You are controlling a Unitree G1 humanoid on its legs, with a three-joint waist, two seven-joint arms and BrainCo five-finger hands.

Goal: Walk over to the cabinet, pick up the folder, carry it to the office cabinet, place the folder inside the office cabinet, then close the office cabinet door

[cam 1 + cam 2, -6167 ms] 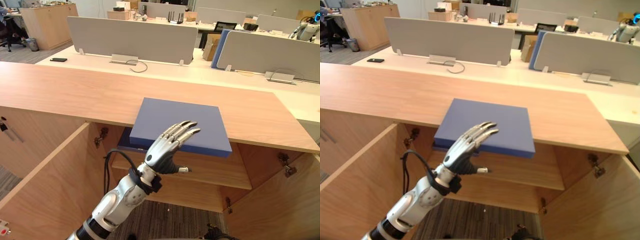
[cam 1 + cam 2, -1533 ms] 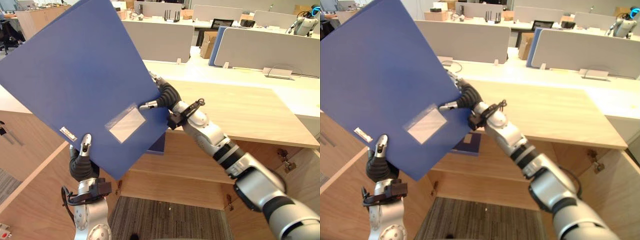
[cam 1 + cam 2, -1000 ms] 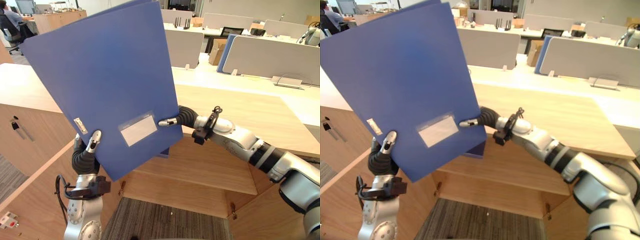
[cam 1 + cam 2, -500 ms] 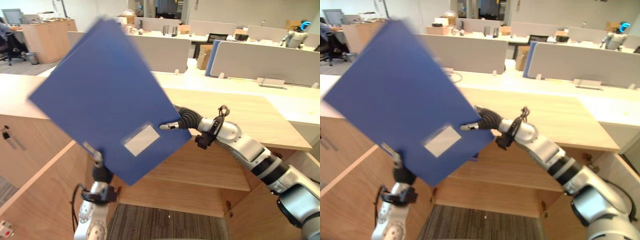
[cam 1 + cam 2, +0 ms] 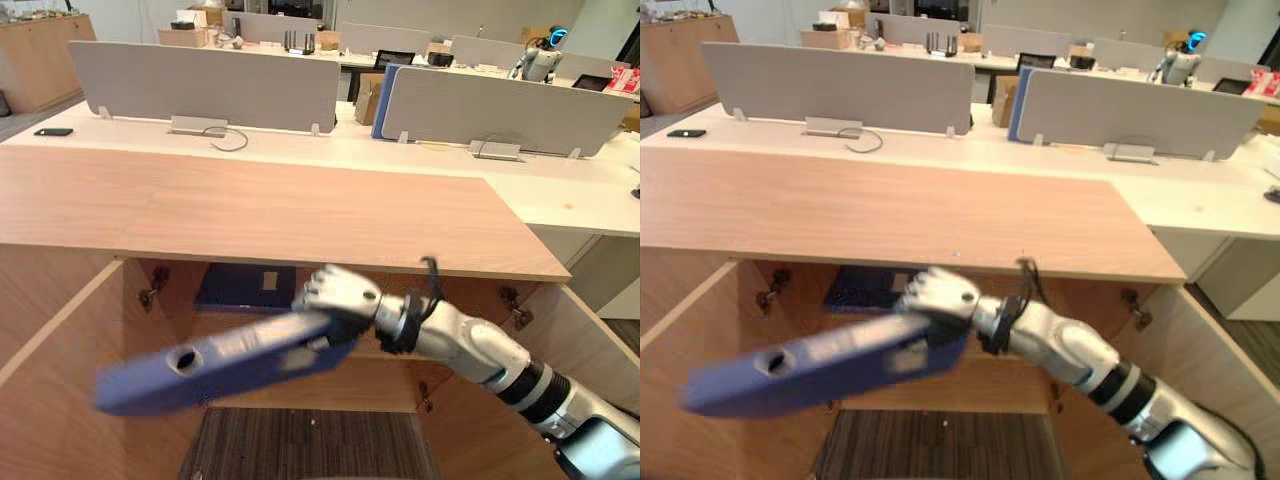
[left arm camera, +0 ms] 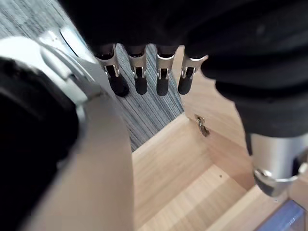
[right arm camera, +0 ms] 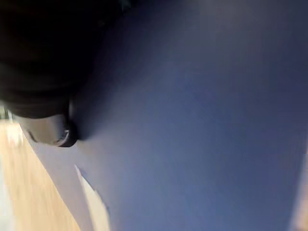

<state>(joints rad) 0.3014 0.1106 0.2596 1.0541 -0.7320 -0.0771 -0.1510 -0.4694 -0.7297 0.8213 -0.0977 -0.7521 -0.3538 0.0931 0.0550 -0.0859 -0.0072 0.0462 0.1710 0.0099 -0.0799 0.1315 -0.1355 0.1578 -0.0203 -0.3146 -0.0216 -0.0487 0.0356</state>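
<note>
Tipped down from upright, the flat blue folder (image 5: pixel 230 360) is levelling at the open wooden cabinet (image 5: pixel 250 210) for sliding in; right robot hand (image 5: pixel 335 295) is clasping its edge; left robot hand (image 6: pixel 138 72) is dangling empty, fingers straight.

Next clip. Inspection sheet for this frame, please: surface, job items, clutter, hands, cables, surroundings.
Surface: wooden cabinet top; doors open below it.
Job's things: folder held slanting at the open front, below the top, not yet on the shelf.
Clutter: second folder lying on the shelf inside.
Hands: right hand curled on the folder's end; left hand with fingers straight, holding nothing.
Cables: one cable loops on the desk behind.
Surroundings: office desks with dividers; a phone on the desk.
</note>
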